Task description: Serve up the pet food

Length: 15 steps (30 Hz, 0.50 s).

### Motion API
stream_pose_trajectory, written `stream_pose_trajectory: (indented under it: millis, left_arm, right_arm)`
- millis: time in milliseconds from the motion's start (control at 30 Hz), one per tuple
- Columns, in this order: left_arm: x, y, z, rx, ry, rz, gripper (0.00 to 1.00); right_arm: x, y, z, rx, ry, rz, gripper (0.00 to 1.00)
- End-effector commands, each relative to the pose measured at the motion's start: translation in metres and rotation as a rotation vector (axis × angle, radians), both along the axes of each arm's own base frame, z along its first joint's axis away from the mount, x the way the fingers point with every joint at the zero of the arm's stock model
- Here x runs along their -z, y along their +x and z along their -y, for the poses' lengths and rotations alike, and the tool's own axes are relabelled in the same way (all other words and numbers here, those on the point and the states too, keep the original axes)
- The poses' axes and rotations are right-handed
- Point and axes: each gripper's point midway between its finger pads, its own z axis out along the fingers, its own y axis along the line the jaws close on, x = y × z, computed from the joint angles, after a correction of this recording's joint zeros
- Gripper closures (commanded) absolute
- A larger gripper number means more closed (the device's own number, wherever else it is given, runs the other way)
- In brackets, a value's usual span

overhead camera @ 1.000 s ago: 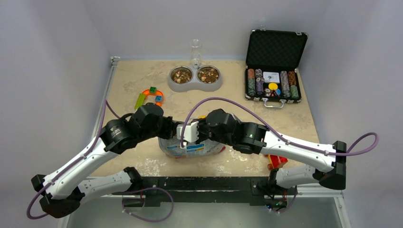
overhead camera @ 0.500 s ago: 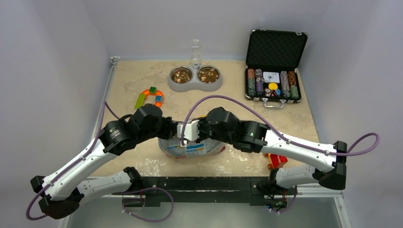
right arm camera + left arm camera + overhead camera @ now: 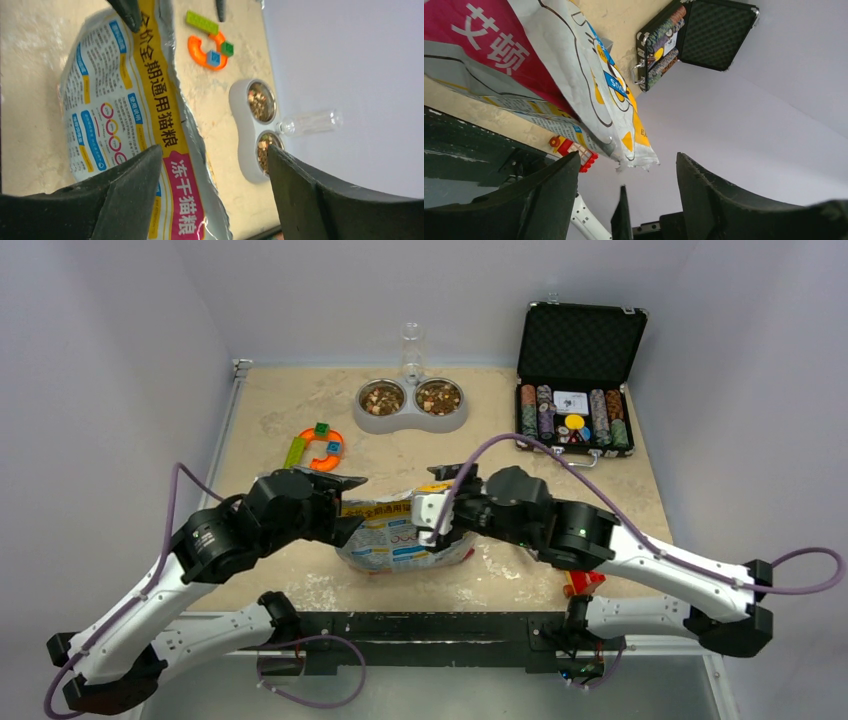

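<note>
The pet food (image 3: 383, 398), small brown and tan dry kibble, sits in both wells of the grey double pet bowl (image 3: 411, 424) at the far side of the table (image 3: 280, 400). The right wrist view shows both wells holding a good layer of pellets. You can't tell from here whether any kibble remains inside the bag.

The white, pink and yellow printed foil bag (image 3: 400, 540) stands upright on the table near the arm bases, well apart from the bowl. Its torn top edge points upward.

Your left gripper (image 3: 628, 156) is released. Its fingers are spread wide with nothing between them, and the bag is off to one side of them rather than in their grasp. Your right gripper (image 3: 215, 150) is also released and hangs over the printed face of the bag without pinching it.

With both wells filled, the bag set down and neither gripper holding anything, the serving itself looks done. What seems left is small: draw both arms back from the bag. Go carefully, since the two grippers are close together over it.

No loose pellets show up on the table around the bowl, though small ones would be hard to make out against the mottled surface.
</note>
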Motion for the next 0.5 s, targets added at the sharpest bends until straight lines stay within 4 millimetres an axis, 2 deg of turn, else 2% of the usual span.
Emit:
stream_pose_trajectory:
  millis: [0, 133, 267, 367, 467]
  left_arm:
    - [-0.019, 0.002, -0.021, -0.194, -0.162, -0.061, 0.24]
    - [-0.018, -0.018, -0.043, -0.151, -0.101, -0.039, 0.22]
    - [-0.020, -0.032, -0.079, -0.123, 0.043, 0.062, 0.23]
    - [-0.028, -0.034, -0.108, -0.118, 0.190, 0.182, 0.25]
    - [-0.046, -0.025, -0.120, -0.052, 0.380, 0.362, 0.33]
  right_arm:
    - [-0.041, -0.011, 0.022, 0.034, 0.188, -0.054, 0.20]
    - [-0.051, -0.021, 0.052, 0.078, 0.242, -0.151, 0.17]
    - [-0.040, -0.013, 0.086, 0.200, 0.285, -0.256, 0.14]
    - [-0.041, -0.005, 0.110, 0.281, 0.358, -0.301, 0.13]
    - [-0.043, 0.000, 0.125, 0.310, 0.396, -0.341, 0.12]
